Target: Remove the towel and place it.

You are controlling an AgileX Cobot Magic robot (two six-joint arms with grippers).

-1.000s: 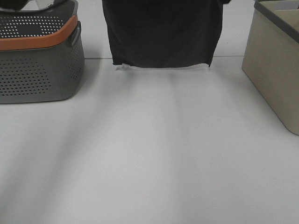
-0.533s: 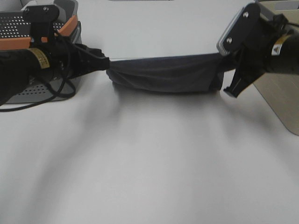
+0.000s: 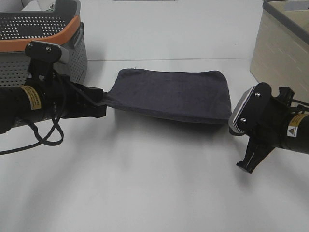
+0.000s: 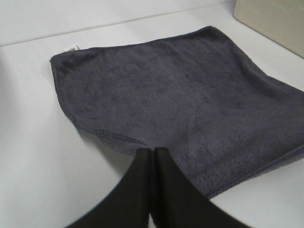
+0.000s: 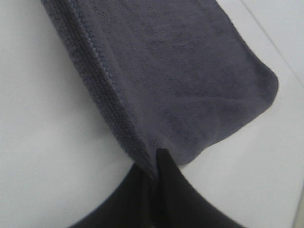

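The dark navy towel (image 3: 169, 94) is stretched out flat, low over the white table between the two arms, and its far edge seems to rest on the surface. My left gripper (image 3: 105, 99) is shut on the towel's near left corner. My right gripper (image 3: 231, 118) is shut on the near right corner. In the left wrist view the closed fingertips (image 4: 142, 164) pinch the hem of the towel (image 4: 180, 95). The right wrist view shows the towel (image 5: 166, 71) running away from the closed fingers (image 5: 164, 166), which pinch its edge.
A grey perforated basket (image 3: 72, 53) with an orange rim stands at the back left, just behind my left arm. A beige bin (image 3: 285, 53) stands at the back right, also seen as a beige bin (image 4: 270, 19) from the left wrist. White table (image 3: 154, 183) spreads in front.
The towel hung high in front of the camera a second ago. Both grippers have come down and toward the near side, and the towel is now spread low and flat.
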